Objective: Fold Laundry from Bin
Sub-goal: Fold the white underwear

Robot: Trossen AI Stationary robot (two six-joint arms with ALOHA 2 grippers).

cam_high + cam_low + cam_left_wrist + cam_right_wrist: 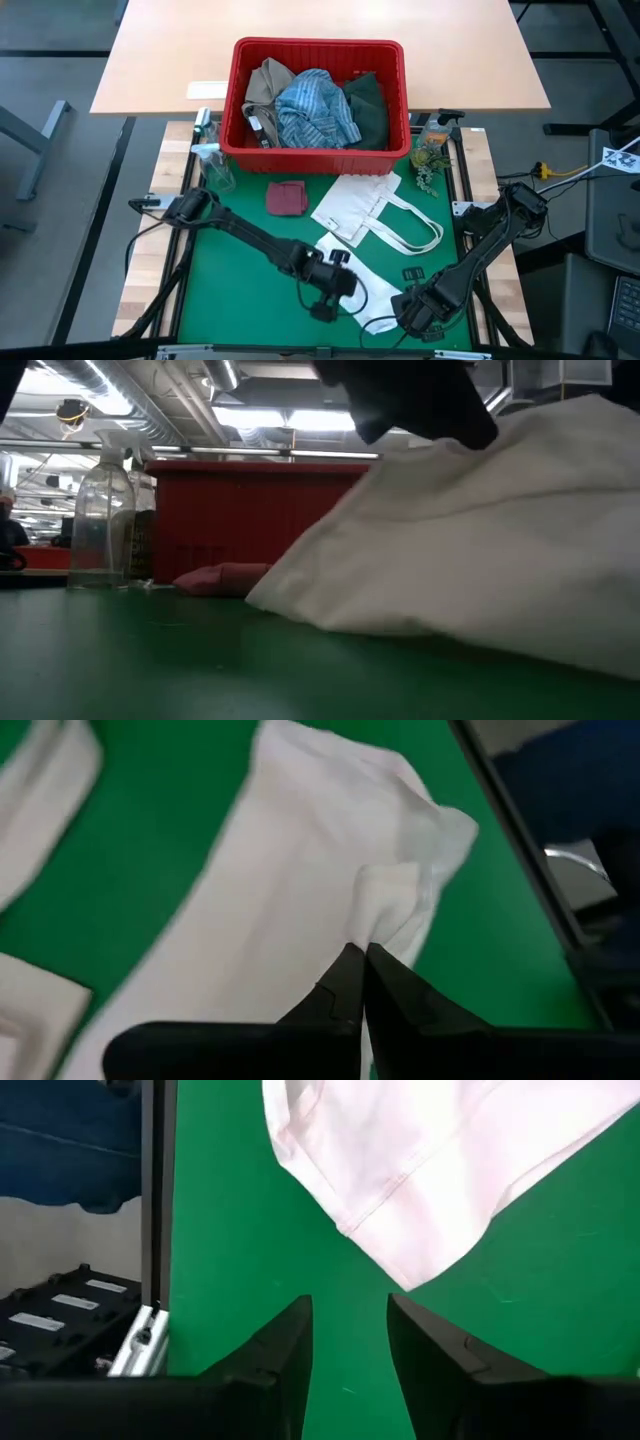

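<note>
The red bin (318,150) stands at the table's far side and holds a tan garment (265,85), a blue-white striped shirt (315,110) and a dark green garment (370,105). A small maroon cloth (287,198) lies flat on the green mat in front of it. Near the front edge lies a small white cloth (378,292); my left gripper (328,303) is shut on it. My right gripper (345,1342) hovers open over bare mat at the front right, just short of the cloth's hemmed corner (400,1270). My left gripper pinches a bunched-up fold of the white cloth (388,900) between its two shut fingertips (345,982). The fingers slant down at it. In the low view the cloth (480,540) rises like a tent toward the gripper, while its lower edge rests on the mat.
A flat white tote bag (372,212) with loop handles lies between the bin and the white cloth. A clear spray bottle (100,520) stands at the far left, and a small plant (430,160) at the far right. The small dark pieces (415,272) near my right arm are parts of its gripper.
</note>
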